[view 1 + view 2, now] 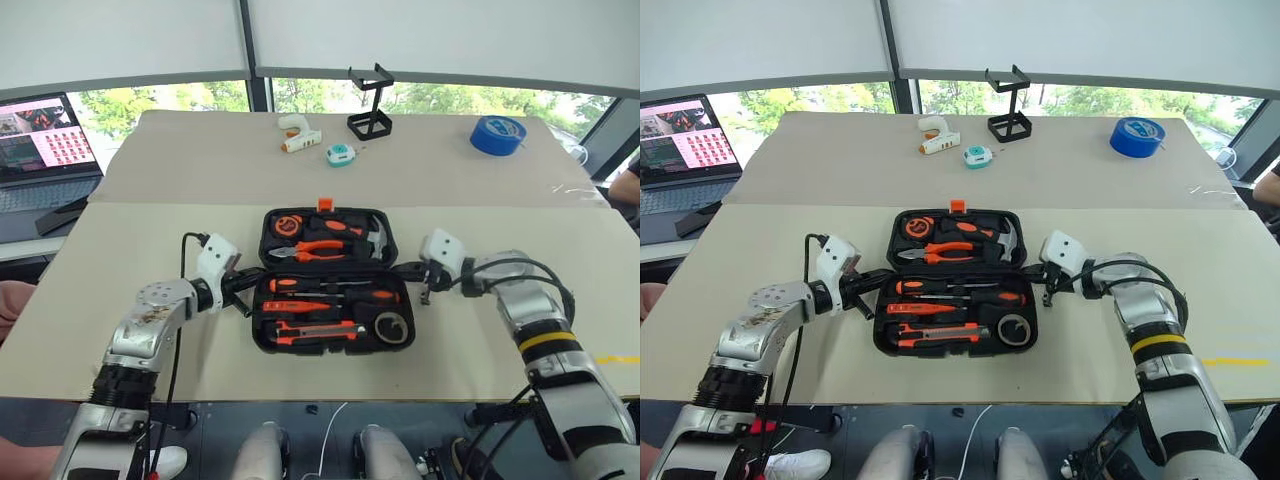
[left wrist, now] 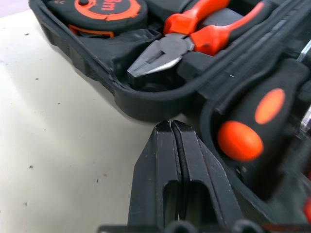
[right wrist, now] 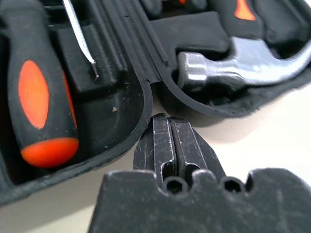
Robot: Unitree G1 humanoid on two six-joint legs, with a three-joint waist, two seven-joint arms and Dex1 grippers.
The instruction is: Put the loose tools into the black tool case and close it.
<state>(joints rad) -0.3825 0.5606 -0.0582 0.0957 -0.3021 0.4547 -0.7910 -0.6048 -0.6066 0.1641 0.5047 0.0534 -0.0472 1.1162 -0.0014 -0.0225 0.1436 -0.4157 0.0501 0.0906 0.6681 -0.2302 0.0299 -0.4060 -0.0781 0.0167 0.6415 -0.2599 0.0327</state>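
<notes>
Beige desk point(image 1: 150, 330): open black tool case point(image 1: 325, 281) flanked at its hinge by closed, empty left tool point(image 1: 243, 299) and right tool point(image 1: 412, 270); rigid lid judged liftable from its edge.

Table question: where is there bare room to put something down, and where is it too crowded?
Bare: the table left of the left gripper, the stretch right of the right gripper, and the strip between the open tool case and the glue gun. Crowded: around the case, with both shut grippers at its hinge sides.
</notes>
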